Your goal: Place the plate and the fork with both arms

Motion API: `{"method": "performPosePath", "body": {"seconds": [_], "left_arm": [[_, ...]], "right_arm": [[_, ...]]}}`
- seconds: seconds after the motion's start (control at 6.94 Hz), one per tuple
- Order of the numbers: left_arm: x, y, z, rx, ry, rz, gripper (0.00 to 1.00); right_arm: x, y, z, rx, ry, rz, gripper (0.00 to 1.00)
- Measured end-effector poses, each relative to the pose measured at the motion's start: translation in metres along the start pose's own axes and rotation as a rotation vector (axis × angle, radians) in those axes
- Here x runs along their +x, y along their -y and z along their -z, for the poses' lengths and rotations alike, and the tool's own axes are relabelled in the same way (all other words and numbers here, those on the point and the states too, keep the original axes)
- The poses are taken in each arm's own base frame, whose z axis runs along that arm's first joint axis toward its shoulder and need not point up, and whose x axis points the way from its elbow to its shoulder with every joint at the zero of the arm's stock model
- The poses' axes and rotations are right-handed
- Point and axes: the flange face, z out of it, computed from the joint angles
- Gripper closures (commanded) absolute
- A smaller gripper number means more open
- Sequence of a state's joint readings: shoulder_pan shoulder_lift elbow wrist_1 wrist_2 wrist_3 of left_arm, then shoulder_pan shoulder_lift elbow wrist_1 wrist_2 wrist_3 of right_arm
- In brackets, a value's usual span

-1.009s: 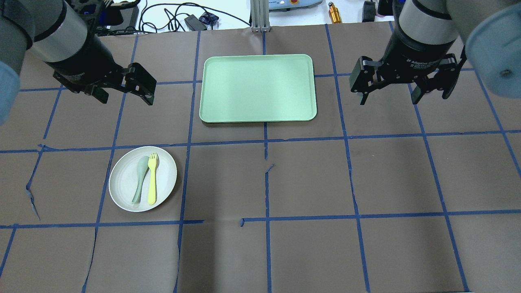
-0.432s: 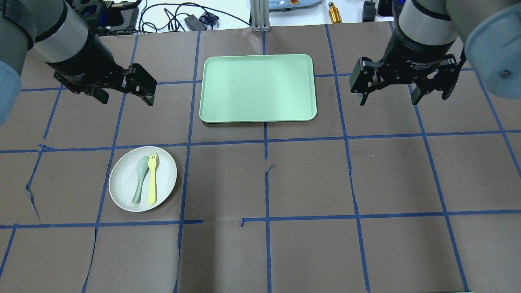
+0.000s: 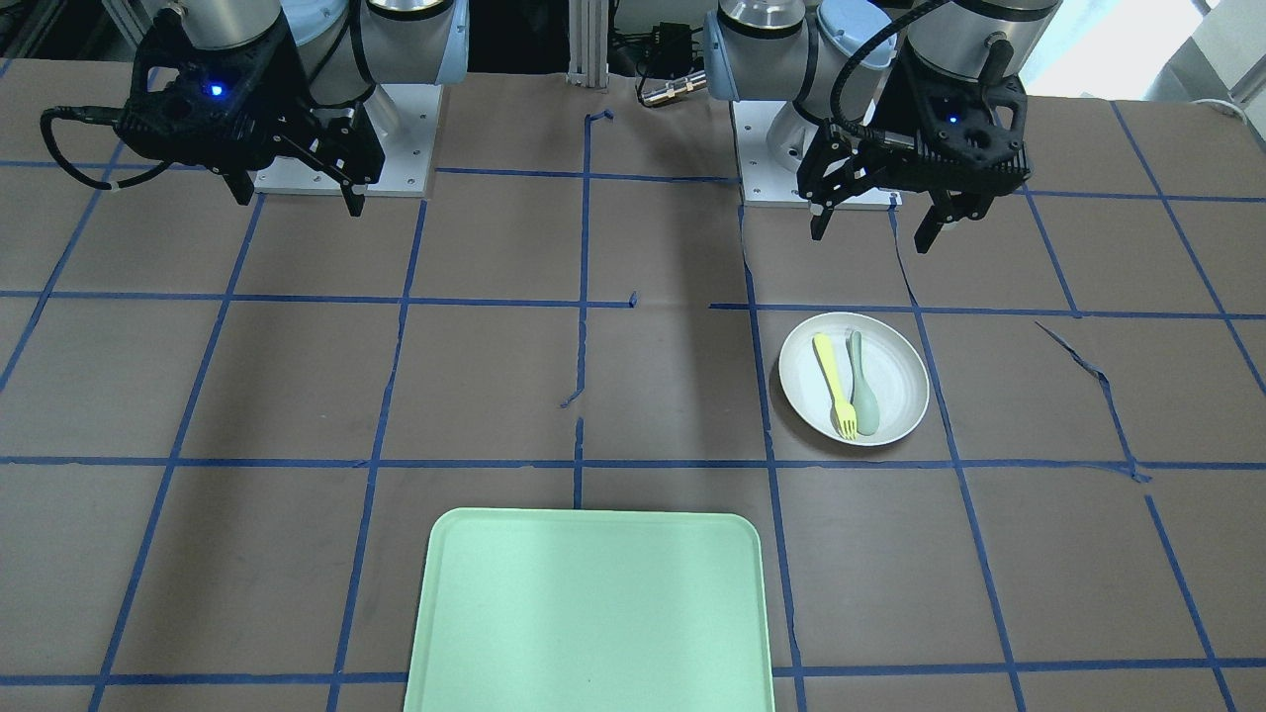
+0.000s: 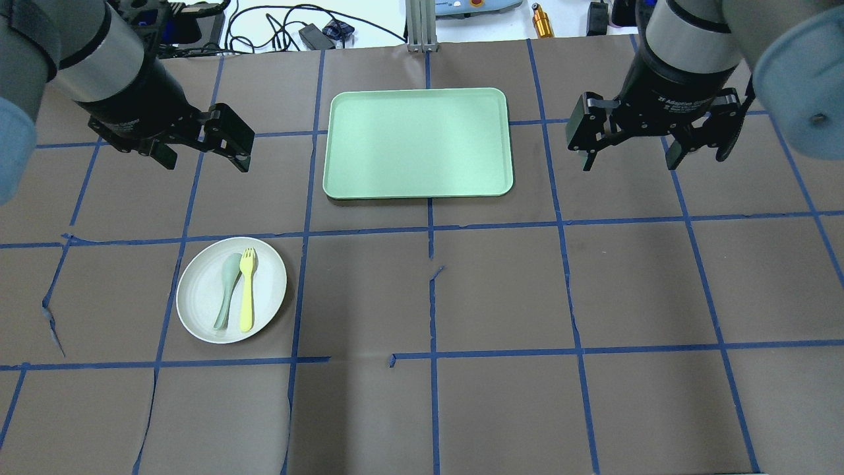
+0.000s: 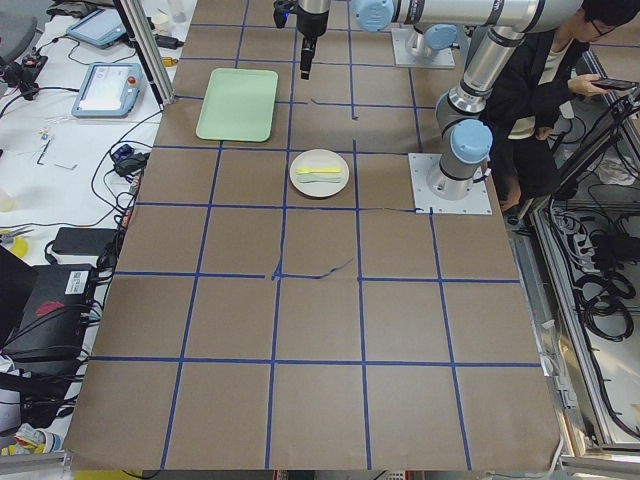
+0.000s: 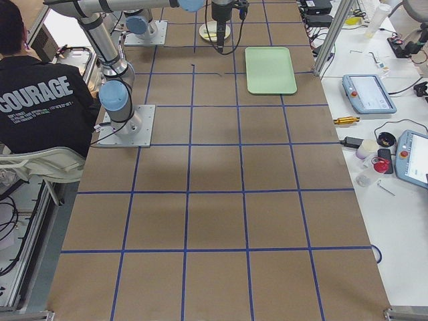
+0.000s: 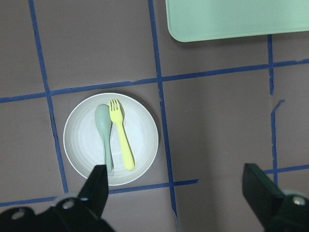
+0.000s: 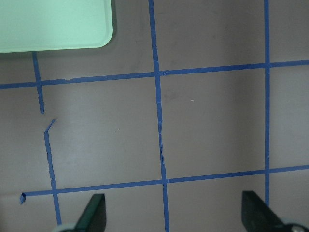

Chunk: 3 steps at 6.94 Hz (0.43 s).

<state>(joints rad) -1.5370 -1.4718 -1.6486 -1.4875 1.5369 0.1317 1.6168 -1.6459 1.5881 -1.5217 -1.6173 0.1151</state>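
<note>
The off-white plate lies on the brown table on my left, also in the front view and the left wrist view. The pale-yellow fork lies on it beside a grey-green spoon, tines pointing away from me; the fork also shows in the front view and the left wrist view. My left gripper is open and empty, high above the table near the plate. My right gripper is open and empty, high above bare table on the right.
A mint-green rectangular tray lies at the far centre between the two grippers, also in the front view. Blue tape lines grid the brown cover. Cables and devices lie beyond the table's far edge. A person sits near the robot's base.
</note>
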Motion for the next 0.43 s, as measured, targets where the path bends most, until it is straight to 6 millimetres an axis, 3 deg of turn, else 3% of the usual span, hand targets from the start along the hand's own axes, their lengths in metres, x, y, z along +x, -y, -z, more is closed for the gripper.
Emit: {"method": "performPosePath", "body": {"seconds": [0.29, 0.43], "left_arm": [[-0.003, 0.0, -0.009, -0.02, 0.001, -0.002, 0.0], [-0.016, -0.001, -0.033, -0.064, 0.018, 0.015, 0.01]], "right_arm": [[0.0, 0.0, 0.0, -0.001, 0.0, 0.0, 0.0], [0.0, 0.0, -0.001, -0.002, -0.001, 0.001, 0.0]]}}
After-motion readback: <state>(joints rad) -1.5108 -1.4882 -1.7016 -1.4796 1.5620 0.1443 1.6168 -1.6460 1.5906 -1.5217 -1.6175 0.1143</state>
